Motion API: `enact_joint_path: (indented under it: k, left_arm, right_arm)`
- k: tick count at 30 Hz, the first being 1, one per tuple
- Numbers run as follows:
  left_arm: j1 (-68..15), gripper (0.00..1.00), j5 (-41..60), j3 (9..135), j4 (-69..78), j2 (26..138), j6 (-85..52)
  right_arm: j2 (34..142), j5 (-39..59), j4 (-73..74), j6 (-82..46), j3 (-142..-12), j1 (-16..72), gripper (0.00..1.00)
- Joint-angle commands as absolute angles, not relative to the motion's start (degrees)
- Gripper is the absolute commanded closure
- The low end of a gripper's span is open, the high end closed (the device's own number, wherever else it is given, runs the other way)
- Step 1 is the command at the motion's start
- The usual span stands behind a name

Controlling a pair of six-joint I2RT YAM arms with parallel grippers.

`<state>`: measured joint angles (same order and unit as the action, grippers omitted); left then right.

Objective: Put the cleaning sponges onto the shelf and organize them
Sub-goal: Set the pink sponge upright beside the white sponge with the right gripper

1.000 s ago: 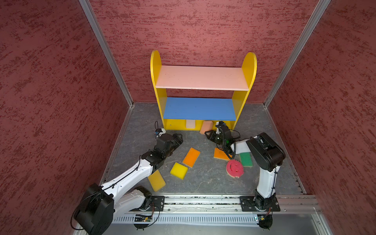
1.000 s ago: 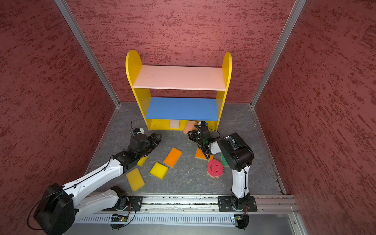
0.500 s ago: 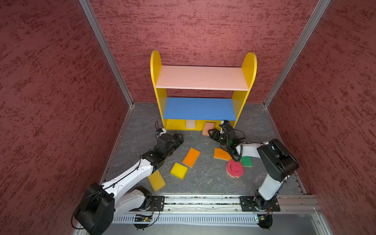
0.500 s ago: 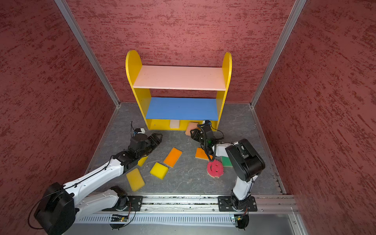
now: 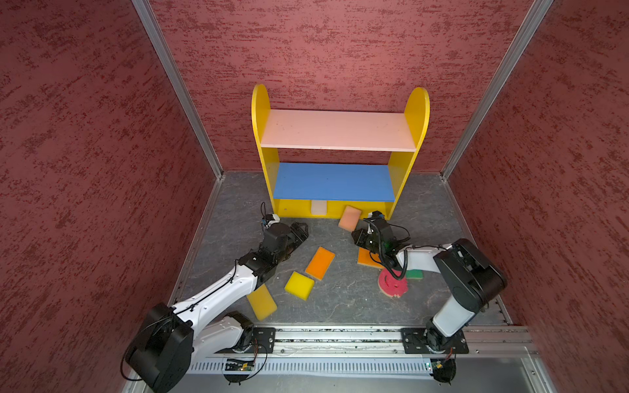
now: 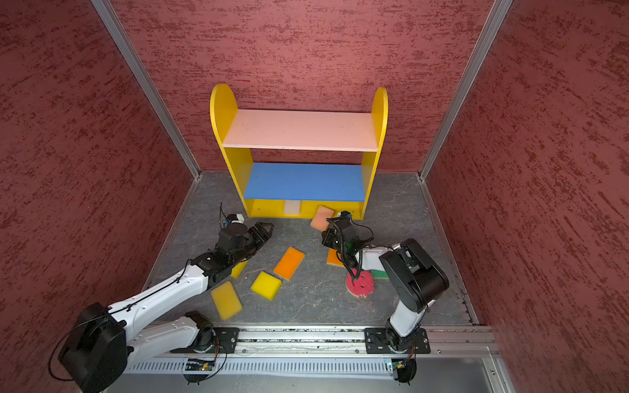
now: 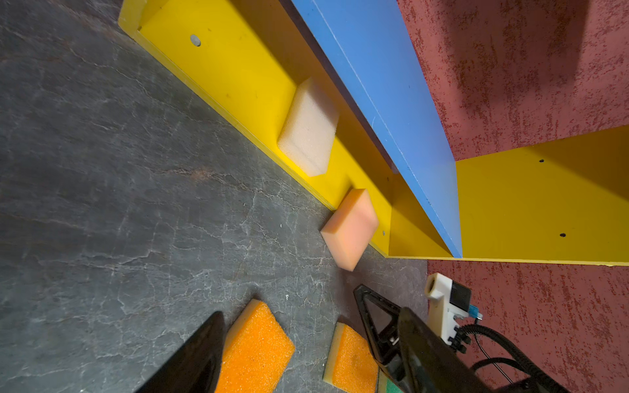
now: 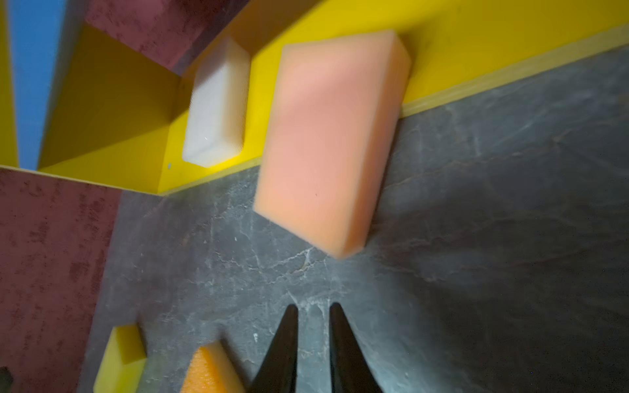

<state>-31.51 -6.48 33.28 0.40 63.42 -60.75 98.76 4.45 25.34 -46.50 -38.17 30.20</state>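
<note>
The shelf (image 5: 398,177) stands at the back wall. A cream sponge (image 5: 319,207) lies on its yellow bottom board. A peach sponge (image 5: 349,218) (image 8: 330,139) leans tilted over that board's front edge, half on the floor. My right gripper (image 5: 357,235) (image 8: 313,308) sits just in front of it, apart from it, with the fingers a narrow gap apart and nothing between them. My left gripper (image 5: 301,231) (image 7: 311,316) hovers wide open and empty over the floor. Near it lie two orange sponges (image 5: 320,262) (image 5: 367,257) and two yellow ones (image 5: 299,285) (image 5: 261,301).
A round pink sponge (image 5: 392,283) and a green one (image 5: 414,274) lie under the right forearm. Another yellow sponge (image 6: 238,268) peeks out beneath the left arm. Red walls close in three sides. The pink (image 5: 337,129) and blue (image 5: 333,182) boards are bare.
The right gripper drew back a little from the peach sponge and narrowed its fingers. The sponge stays leaning on the bottom board's edge. The left arm has hardly moved.
</note>
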Motion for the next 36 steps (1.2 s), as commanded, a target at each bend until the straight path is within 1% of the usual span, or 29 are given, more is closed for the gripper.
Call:
enact_joint_path:
  k: [1,4,8,19,22,36]
  left_arm:
    - [-31.5,0.20,-6.8,33.7,-0.4,62.9,-59.9]
    - [-31.4,0.20,-7.0,33.5,-0.7,62.6,-60.0]
    - [-30.7,0.20,-6.2,33.5,-0.6,63.2,-59.8]
    - [-29.2,0.19,-4.7,33.4,0.0,63.2,-59.4]
    - [-28.9,0.19,-4.8,33.0,0.0,63.1,-59.4]
    - [-28.4,0.19,-4.2,31.2,1.4,62.9,-59.8]
  right_arm:
    - [101.5,4.0,28.9,-49.3,-39.4,30.5,0.69]
    - [104.1,4.8,28.9,-49.5,-41.3,30.4,0.69]
    - [106.6,1.8,28.4,-49.5,-43.2,30.1,0.69]
    - [107.8,-4.4,30.0,-47.5,-46.2,28.4,0.64]
    - [108.6,-4.3,29.6,-46.7,-47.6,27.6,0.61]
    - [112.4,-1.0,33.7,-48.2,-51.3,27.5,0.60]
